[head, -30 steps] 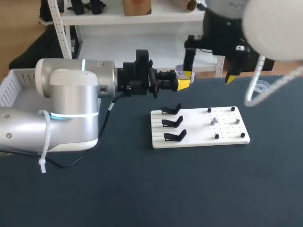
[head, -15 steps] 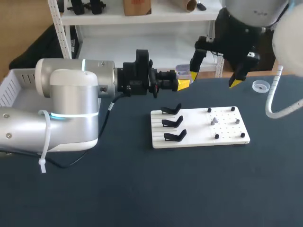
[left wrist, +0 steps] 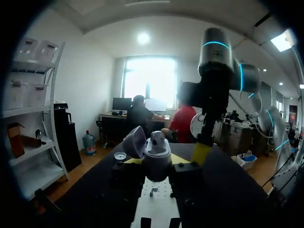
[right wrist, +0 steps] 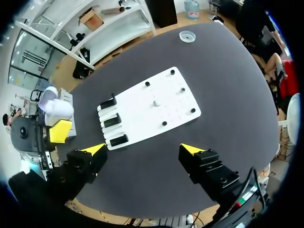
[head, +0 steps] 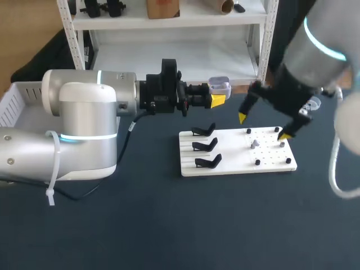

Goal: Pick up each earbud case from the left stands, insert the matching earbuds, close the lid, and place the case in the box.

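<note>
Grips the earbud case (head: 219, 86) in the left end effector (head: 217, 100), up in the upper middle of the head frame, lifted off the table (head: 169, 225) and just past the far edge of the white board (head: 236, 153). Brings that arm in from the left edge, stretched level across the frame.

Over to the left wrist view: pinches the case from both sides between the yellow fingertips (left wrist: 179, 159), with the lid (left wrist: 135, 141) swung open to one side. Catches the other arm's yellow finger just beside the case and a little ahead of it.

Hangs the right end effector (head: 264, 126) above the right half of the board, right of centre in the head frame. Spreads its fingers wide and holds nothing. Sets one yellow tip near the board's far edge and the other over its right end.

From the right wrist view: looks straight down on the board between its own parted fingers. Picks out three black stands (right wrist: 113, 121) in a row along one end, and small dark pieces (right wrist: 164, 123) dotted over the other end. Cannot tell what those pieces are. Spots the case off beyond the stands' end of the board, and a clear round dish (right wrist: 187, 35) on the table well past the board.

Finds the white box (head: 17, 98) at the left edge of the head frame, behind the left arm.
</note>
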Motion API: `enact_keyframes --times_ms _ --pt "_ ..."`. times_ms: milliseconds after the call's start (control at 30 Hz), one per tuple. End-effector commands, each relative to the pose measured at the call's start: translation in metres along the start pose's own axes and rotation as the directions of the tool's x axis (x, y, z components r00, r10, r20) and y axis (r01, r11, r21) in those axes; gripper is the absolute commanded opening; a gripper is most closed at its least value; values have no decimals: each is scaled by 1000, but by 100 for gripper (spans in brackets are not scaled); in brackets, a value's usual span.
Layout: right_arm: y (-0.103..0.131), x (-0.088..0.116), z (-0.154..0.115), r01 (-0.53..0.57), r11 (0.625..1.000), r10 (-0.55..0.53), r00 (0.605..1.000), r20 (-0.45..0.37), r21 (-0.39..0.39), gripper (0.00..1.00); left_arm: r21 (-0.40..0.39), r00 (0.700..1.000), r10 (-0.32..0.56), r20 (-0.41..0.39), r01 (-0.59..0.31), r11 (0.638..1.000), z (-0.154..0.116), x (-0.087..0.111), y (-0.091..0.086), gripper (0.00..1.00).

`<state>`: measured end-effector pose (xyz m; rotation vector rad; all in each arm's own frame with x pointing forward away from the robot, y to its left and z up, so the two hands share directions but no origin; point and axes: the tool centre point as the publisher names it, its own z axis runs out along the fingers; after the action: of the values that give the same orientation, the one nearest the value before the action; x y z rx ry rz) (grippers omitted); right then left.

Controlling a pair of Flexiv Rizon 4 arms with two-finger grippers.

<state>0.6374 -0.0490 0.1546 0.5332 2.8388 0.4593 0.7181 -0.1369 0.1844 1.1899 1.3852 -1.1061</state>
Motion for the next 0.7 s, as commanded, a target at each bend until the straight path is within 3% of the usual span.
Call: enact_keyframes --times_ms 33,267,333,367,400,433,533,700 --pt "-10 -3 27 10 998 -10 1000 2 -58 100 -6 1000 1 3 -1 1000 0 1 -1 0" --pt "-22 -20 56 45 996 -47 998 -33 -79 98 -6 1000 1 3 -1 1000 0 1 -1 0" --pt "-24 -25 63 71 995 -72 997 -24 -69 73 -6 1000 1 3 -1 1000 0 1 -1 0" --pt "-25 -28 69 90 994 -90 996 -8 -58 55 -6 1000 1 3 -1 1000 0 1 -1 0" --pt "-25 -31 72 106 993 -106 994 2 -52 52 -6 1000 1 3 -1 1000 0 1 -1 0" --pt "-26 -33 76 115 992 -115 993 11 -49 50 -6 1000 1 3 -1 1000 0 1 -1 0" --pt "-28 -41 89 123 992 -122 992 32 -33 56 -6 1000 1 3 -1 1000 0 1 -1 0" --pt "-30 -47 102 119 993 -118 990 82 -2 51 -6 1000 1 3 -1 1000 0 1 -1 0"
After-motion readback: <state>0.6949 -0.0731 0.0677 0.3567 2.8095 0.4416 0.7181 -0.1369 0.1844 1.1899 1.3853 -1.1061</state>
